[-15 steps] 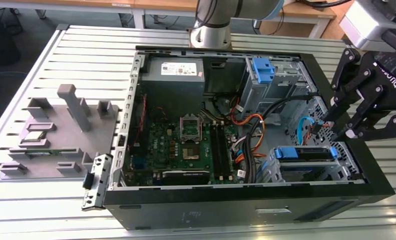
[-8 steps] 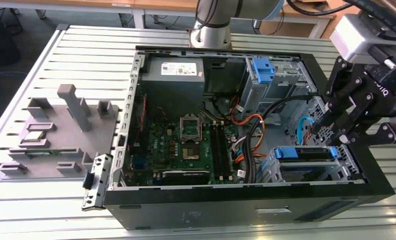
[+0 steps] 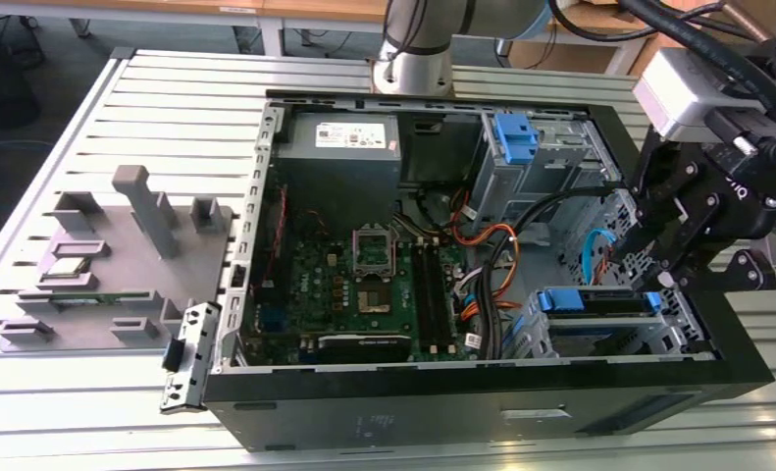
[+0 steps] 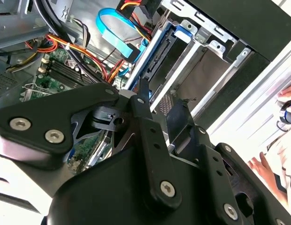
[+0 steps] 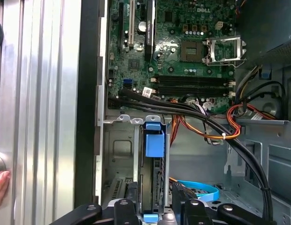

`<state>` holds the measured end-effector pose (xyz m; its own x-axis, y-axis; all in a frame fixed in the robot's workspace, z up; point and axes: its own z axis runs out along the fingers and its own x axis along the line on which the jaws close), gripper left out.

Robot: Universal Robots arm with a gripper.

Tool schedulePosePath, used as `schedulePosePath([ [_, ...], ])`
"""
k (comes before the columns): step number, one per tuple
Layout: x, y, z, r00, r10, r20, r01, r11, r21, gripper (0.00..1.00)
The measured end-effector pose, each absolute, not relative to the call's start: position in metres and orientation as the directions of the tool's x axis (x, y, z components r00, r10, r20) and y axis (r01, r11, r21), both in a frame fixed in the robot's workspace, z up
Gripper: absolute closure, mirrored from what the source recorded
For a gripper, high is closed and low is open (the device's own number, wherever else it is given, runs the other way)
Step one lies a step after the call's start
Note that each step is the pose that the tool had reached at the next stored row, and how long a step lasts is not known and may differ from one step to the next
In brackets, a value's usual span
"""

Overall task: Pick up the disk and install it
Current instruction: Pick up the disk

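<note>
Where the hand (image 3: 652, 275) hangs: over the cage (image 3: 686, 312) in the case's corner on the exterior view's right, just above the disk.
Hand state: open, with the fingers (image 4: 141, 101) spread apart and nothing between them; in the second wrist view the cage shows through the gap.
Disk (image 3: 594, 301): sits edge-on in a slot of the cage, blue frame around it; in the first wrist view (image 5: 152, 180) it lies in line with the gap between the fingers, its blue tab toward the board.
Contact: I cannot tell whether a finger touches the disk's frame.
Case (image 3: 492, 407): black, lying on the counter (image 3: 165, 88), open side up.
Board (image 3: 361, 285): green, on the case floor, between the cage and the case wall on the exterior view's left.
Cables (image 3: 492, 245): black, orange and blue, running from the board past the cage.
Power supply (image 3: 348, 137): grey box in a far corner of the case, well apart from the disk.
Spare bracket (image 3: 516, 137): blue, in a bay near the power supply.
Tray (image 3: 113, 255): grey, on the counter beside the case, on the exterior view's left, with small parts on it.
Person: hands at the counter beside the case.
</note>
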<state>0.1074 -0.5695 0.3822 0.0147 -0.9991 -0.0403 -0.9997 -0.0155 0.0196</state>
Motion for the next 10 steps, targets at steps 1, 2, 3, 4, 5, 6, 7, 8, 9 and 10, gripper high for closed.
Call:
schedulePosePath([
  [1, 0.1069, -0.5695, 0.3813, 0.018, -0.999, -0.040, -1.000, -0.018, 0.016, 0.58],
  [2, 0.1064, -0.5695, 0.3804, 0.020, -0.999, -0.040, -1.000, -0.020, 0.012, 0.58],
  [3, 0.1058, -0.5695, 0.3797, 0.022, -0.999, -0.040, -1.000, -0.022, 0.009, 0.58],
  [4, 0.1050, -0.5695, 0.3794, 0.023, -0.999, -0.040, -1.000, -0.023, 0.006, 0.58],
  [5, 0.1045, -0.5696, 0.3793, 0.023, -0.999, -0.040, -1.000, -0.023, 0.006, 0.58],
  [6, 0.1045, -0.5695, 0.3794, 0.023, -0.999, -0.040, -1.000, -0.024, 0.006, 0.58],
  [7, 0.1045, -0.5692, 0.3794, 0.023, -0.999, -0.040, -1.000, -0.024, 0.006, 0.58],
  [8, 0.1044, -0.5684, 0.3794, 0.023, -0.999, -0.040, -1.000, -0.024, 0.006, 0.58],
  [9, 0.1042, -0.5673, 0.3793, 0.023, -0.999, -0.040, -1.000, -0.023, 0.006, 0.58],
  [10, 0.1041, -0.5662, 0.3790, 0.023, -0.999, -0.040, -1.000, -0.023, 0.006, 0.58],
])
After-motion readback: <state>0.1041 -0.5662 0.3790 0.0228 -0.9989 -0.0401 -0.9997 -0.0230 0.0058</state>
